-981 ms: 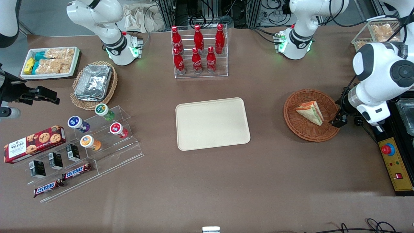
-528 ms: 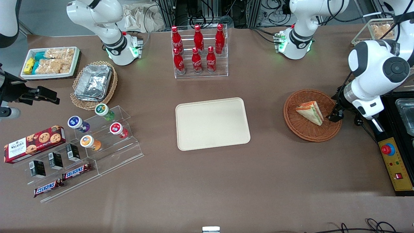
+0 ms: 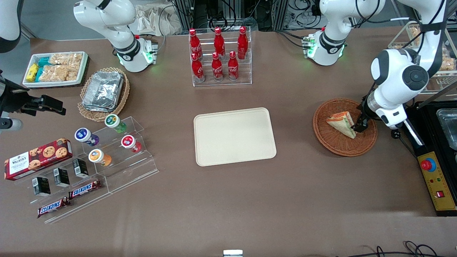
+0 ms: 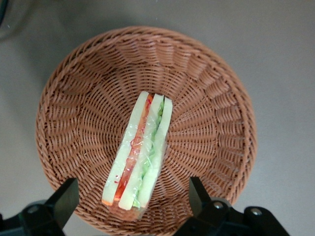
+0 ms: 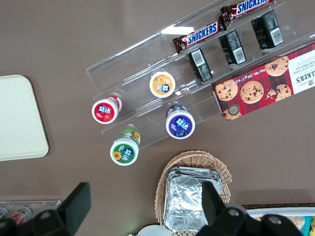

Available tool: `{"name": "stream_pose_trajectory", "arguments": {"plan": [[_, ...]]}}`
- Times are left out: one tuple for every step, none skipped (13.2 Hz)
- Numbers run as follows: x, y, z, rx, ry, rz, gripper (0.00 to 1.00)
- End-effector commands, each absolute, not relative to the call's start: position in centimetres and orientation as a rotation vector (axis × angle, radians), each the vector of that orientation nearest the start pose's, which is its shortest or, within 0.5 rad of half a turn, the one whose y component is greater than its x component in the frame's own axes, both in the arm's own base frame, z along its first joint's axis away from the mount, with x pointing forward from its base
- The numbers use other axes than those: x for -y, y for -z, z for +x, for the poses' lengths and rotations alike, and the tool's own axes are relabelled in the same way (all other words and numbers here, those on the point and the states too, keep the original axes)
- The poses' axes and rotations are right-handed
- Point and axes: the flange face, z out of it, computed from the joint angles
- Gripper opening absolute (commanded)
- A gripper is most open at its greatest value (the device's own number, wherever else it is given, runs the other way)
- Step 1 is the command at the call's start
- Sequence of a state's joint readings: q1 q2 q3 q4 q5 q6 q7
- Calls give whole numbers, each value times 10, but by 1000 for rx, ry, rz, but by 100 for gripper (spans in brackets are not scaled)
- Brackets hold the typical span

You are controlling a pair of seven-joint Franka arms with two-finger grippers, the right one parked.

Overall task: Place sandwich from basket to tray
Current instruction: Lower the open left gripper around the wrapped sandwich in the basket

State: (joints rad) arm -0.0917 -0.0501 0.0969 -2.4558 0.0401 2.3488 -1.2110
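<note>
The sandwich (image 3: 342, 123), a white-bread wedge with red, orange and green layers, lies in the reddish-brown wicker basket (image 3: 328, 142) toward the working arm's end of the table. The wrist view shows the sandwich (image 4: 141, 152) lying on its side in the basket (image 4: 206, 123). My left gripper (image 3: 358, 125) hovers open over the basket, at the sandwich's edge, its fingers (image 4: 64, 199) wide apart on either side of the sandwich's broad end and not touching it. The cream tray (image 3: 234, 135) lies bare at mid table.
A clear rack of red cola bottles (image 3: 218, 57) stands farther from the front camera than the tray. A yellow control box with a red button (image 3: 433, 175) and a black appliance (image 3: 441, 121) lie beside the basket. Snack displays (image 3: 96, 157) sit toward the parked arm's end.
My left gripper has moved from the basket's rim inward, to over the sandwich, and the arm has swung toward the table's middle. The sandwich has not moved.
</note>
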Motion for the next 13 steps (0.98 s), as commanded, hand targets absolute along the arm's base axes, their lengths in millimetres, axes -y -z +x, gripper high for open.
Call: {"name": "stream_pose_trajectory", "arguments": {"plan": [[2, -299, 450, 1762, 1, -2573, 100], [4, -296, 448, 1759, 5, -2578, 100], [5, -292, 445, 1755, 5, -2581, 100], [5, -287, 444, 1759, 15, -2584, 100], [7, -280, 442, 1757, 18, -2588, 100], [8, -274, 441, 1756, 24, -2591, 100], [8, -267, 437, 1752, 28, -2596, 100], [8, -263, 435, 1757, 40, -2600, 100], [8, -258, 434, 1756, 38, -2599, 100], [8, -252, 434, 1754, 43, -2602, 100], [9, -247, 435, 1751, 46, -2603, 97], [12, -242, 436, 1747, 56, -2611, 82], [15, -237, 437, 1741, 59, -2616, 56]]}}
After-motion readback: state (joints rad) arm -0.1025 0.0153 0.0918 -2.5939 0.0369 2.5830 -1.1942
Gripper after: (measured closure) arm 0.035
